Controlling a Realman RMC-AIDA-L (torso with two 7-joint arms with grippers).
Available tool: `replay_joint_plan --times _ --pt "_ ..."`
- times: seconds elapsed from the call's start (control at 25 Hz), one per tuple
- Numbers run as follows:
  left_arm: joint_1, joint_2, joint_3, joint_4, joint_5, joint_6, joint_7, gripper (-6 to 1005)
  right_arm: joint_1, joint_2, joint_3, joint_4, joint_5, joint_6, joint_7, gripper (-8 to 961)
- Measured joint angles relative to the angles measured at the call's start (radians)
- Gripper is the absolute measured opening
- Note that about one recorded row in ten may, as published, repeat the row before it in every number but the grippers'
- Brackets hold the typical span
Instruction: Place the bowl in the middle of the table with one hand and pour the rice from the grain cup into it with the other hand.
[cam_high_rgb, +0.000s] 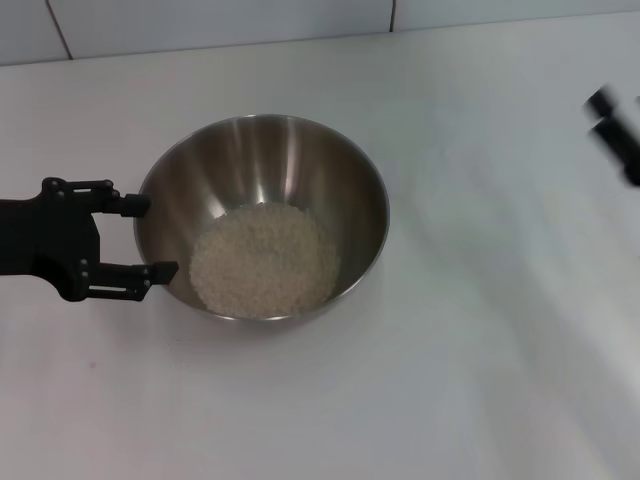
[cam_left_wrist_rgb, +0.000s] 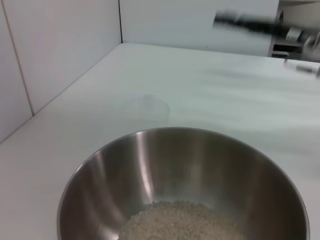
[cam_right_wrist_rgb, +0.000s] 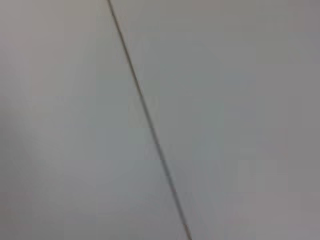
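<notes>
The steel bowl (cam_high_rgb: 262, 150) stands on the white table (cam_high_rgb: 480, 330) near its middle, with a heap of rice (cam_high_rgb: 264, 258) in its bottom. The left wrist view looks over the bowl's rim (cam_left_wrist_rgb: 150, 135) onto the rice (cam_left_wrist_rgb: 180, 222). My left gripper (cam_high_rgb: 150, 238) is open at the bowl's left side, both fingertips close to the rim. My right gripper (cam_high_rgb: 615, 125) is a blurred dark shape at the far right edge; it also shows blurred in the left wrist view (cam_left_wrist_rgb: 250, 22). The grain cup is not clearly in view.
A white tiled wall (cam_high_rgb: 220, 20) runs along the table's far edge and also shows in the left wrist view (cam_left_wrist_rgb: 60, 50). The right wrist view shows only a pale surface with a dark seam (cam_right_wrist_rgb: 150, 130).
</notes>
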Motion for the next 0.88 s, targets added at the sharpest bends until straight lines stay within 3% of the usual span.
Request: replay_joint_plan --times 0.12,0.2,0.24,0.32,0.4,0.52,0.64,0.88 --pt "-0.004 0.000 0.000 -0.003 -0.001 0.000 0.000 818 0.071 -0.053 -0.023 0.090 -0.029 -0.177 0.110 814" --pt "-0.008 0.000 0.000 -0.003 -0.001 0.000 0.000 818 0.168 -0.098 -0.090 0.177 -0.099 -0.218 0.245 826" --pt "-0.010 0.000 0.001 -0.004 0.000 0.000 0.000 818 0.214 -0.112 -0.122 0.209 -0.131 -0.218 0.299 826" --pt "-0.015 0.000 0.001 -0.003 0.001 -0.001 -0.001 818 0.307 -0.118 -0.205 0.289 -0.173 -0.221 0.359 825" --pt "-0.017 0.000 0.002 -0.004 0.002 -0.001 -0.001 818 0.392 -0.097 -0.324 0.402 -0.183 -0.236 0.389 825" --pt "-0.018 0.000 0.002 -0.001 0.000 -0.002 -0.003 818 0.509 -0.030 -0.524 0.619 -0.216 -0.244 0.471 826" --pt "-0.022 -0.001 0.003 0.002 -0.001 -0.003 -0.010 818 0.614 0.021 -0.576 0.779 -0.346 -0.260 0.523 826" --pt "-0.027 -0.002 0.009 0.000 0.004 -0.008 -0.020 818 0.724 0.018 -0.574 0.838 -0.508 -0.294 0.641 826"
